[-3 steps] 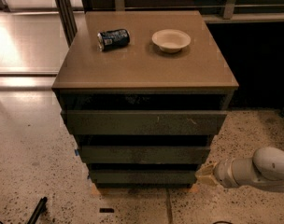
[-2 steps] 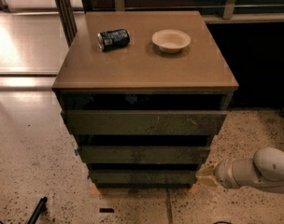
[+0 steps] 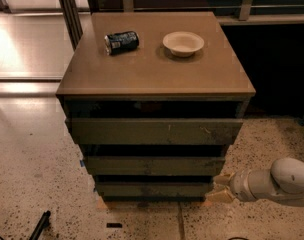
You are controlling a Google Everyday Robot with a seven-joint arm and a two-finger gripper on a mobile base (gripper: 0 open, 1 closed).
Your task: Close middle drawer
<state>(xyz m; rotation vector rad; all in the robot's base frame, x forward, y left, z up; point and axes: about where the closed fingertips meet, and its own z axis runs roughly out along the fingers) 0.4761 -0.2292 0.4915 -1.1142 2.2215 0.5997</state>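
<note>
The cabinet (image 3: 154, 74) shows three dark drawer fronts stacked one under the other. The top front (image 3: 154, 131) bears pale scratch marks. The middle drawer (image 3: 154, 165) is the plain strip below it, with a dark gap above it; its inner floor is hidden. The shorter lowest front (image 3: 152, 189) sits beneath. My gripper (image 3: 219, 187) is low at the cabinet's right front corner, beside the right end of the lowest front and just below the middle drawer's right end. Its tan fingers stand apart and hold nothing.
A dark crushed can (image 3: 122, 41) and a pale bowl (image 3: 183, 43) sit on the cabinet top. A metal post (image 3: 69, 9) stands at the back left. A dark object (image 3: 39, 224) lies on the speckled floor at the lower left.
</note>
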